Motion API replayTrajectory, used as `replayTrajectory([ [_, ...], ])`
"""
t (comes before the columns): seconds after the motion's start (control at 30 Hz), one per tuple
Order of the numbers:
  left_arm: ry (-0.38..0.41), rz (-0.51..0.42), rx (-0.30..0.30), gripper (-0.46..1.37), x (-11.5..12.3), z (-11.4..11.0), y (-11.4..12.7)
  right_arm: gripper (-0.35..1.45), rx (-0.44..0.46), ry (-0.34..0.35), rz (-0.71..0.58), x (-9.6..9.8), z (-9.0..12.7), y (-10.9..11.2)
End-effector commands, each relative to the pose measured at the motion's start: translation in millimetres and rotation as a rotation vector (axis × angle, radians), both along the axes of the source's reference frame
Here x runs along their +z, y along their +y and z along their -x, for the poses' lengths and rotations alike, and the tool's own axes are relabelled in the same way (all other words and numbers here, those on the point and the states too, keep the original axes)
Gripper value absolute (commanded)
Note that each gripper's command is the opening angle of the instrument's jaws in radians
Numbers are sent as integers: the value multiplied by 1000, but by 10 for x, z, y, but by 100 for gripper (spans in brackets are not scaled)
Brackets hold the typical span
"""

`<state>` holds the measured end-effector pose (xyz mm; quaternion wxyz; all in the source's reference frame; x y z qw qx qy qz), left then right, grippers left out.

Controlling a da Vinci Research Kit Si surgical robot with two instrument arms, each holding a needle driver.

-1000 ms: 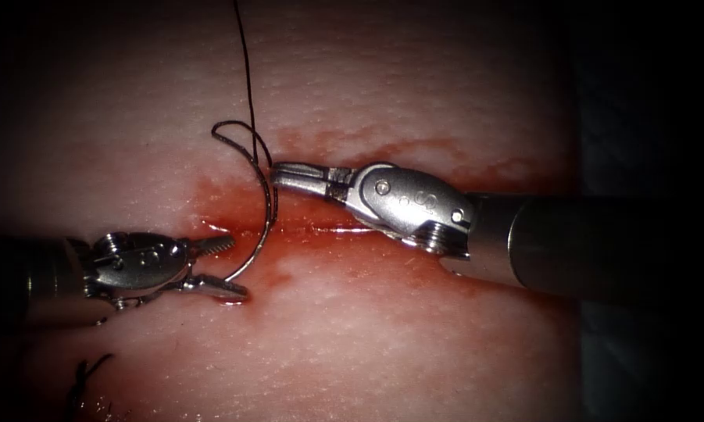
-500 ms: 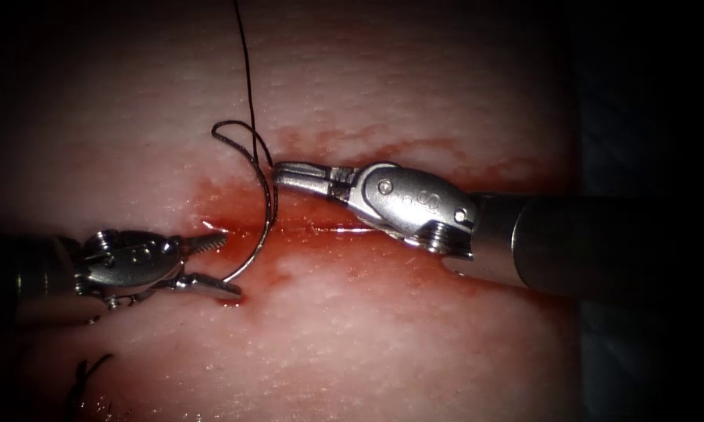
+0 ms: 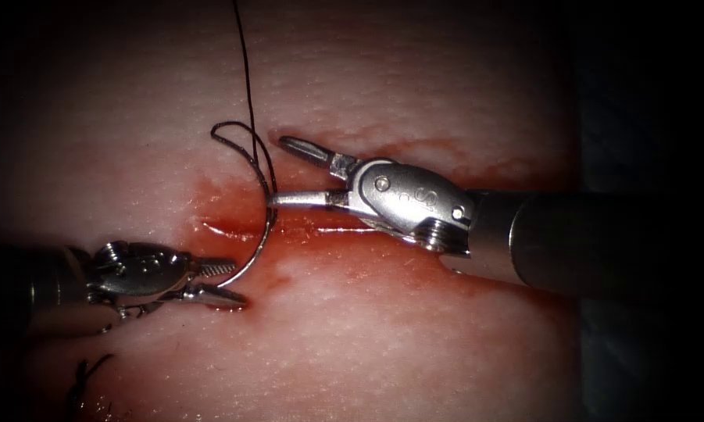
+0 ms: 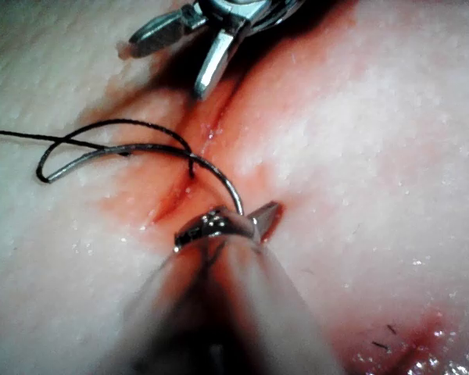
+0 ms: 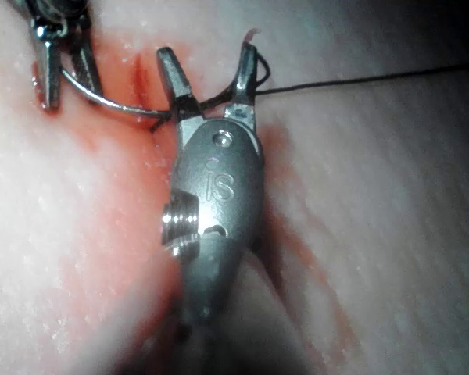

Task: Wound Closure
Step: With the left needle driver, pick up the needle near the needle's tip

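In the endoscope view the left tool [image 3: 220, 281] has its jaws open around the needle [image 3: 267, 227] near its lower end, below the cut [image 3: 289, 230], with the curve upright across the wound. The right tool [image 3: 277, 170] stands with its jaws spread apart and holds nothing; one jaw lies just beside the needle's upper body, the other lifted above it. The thread [image 3: 246, 78] runs up from a small loop by the needle's top, over tissue [image 3: 406, 352] stained with red fluid [image 3: 226, 203]. In the left wrist view the left tool [image 4: 230, 223] has its jaws open around the needle [image 4: 219, 176]. In the right wrist view the right tool [image 5: 207, 78] gapes, with the needle [image 5: 117, 103] running just beside its jaws.
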<state>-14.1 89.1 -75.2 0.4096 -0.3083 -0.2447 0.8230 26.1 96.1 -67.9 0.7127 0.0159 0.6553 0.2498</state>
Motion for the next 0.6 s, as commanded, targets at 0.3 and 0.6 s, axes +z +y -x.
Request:
replayTrajectory([
  [0.3,-1,-58,-14,24,-4,-2,-2,102,-3,-30,-9,-1,0,-1],
  [0.6,107,9,-96,-35,-28,-1,8,111,-1,-121,-75,-4,1,-5],
])
